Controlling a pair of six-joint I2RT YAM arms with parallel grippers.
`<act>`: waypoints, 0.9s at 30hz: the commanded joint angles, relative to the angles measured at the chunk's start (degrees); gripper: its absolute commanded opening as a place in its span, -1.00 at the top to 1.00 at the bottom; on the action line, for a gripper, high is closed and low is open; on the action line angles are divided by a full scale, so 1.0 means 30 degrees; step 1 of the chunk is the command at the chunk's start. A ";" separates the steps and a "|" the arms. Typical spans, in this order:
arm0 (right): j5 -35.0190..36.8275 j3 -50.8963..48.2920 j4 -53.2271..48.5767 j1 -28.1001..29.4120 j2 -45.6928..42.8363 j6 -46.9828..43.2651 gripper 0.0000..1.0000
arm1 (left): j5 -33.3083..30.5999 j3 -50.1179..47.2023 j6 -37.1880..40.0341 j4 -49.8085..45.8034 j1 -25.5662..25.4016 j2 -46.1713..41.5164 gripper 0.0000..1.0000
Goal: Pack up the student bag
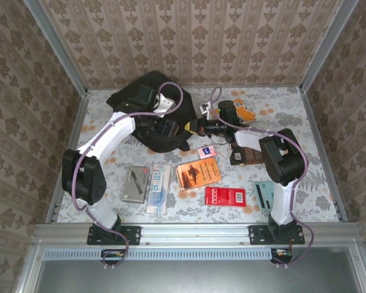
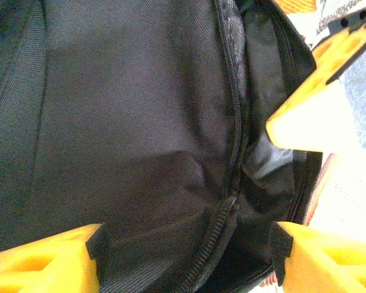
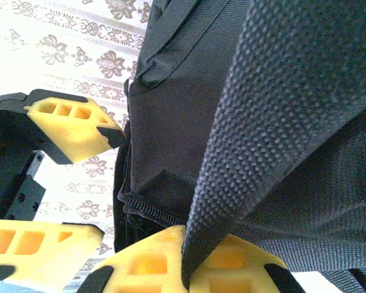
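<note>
Floral tabletop (image 1: 311, 128), rounded black woven student bag (image 1: 123, 97)

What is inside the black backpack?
Through the zipper gap of the backpack, some grey lining shows. Deeper inside is dark and covered by fabric, so any contents cannot be seen.

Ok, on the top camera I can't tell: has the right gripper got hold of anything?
Observer: Yes, the right gripper is shut on a woven black strap of the student bag.
Operator: And the other one?
Observer: The left gripper is open, its fingers either side of a zipper on the bag.
Operator: Is that zipper undone?
Observer: It looks parted: grey lining shows beside it.
</note>
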 commanded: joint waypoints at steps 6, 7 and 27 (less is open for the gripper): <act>-0.2050 0.1032 -0.0149 -0.0112 -0.0679 -0.0788 1.00 | 0.1855 0.0615 0.1797 -0.1071 0.0143 0.0842 -0.44; -0.2070 0.1082 -0.0139 -0.0126 -0.0579 -0.0718 1.00 | 0.2039 0.0615 0.1765 -0.1057 0.0141 0.0908 -0.45; -0.0704 0.0425 -0.0723 -0.0195 -0.0866 -0.0889 1.00 | 0.1620 -0.0464 0.1747 0.1942 -0.0421 -0.0677 1.00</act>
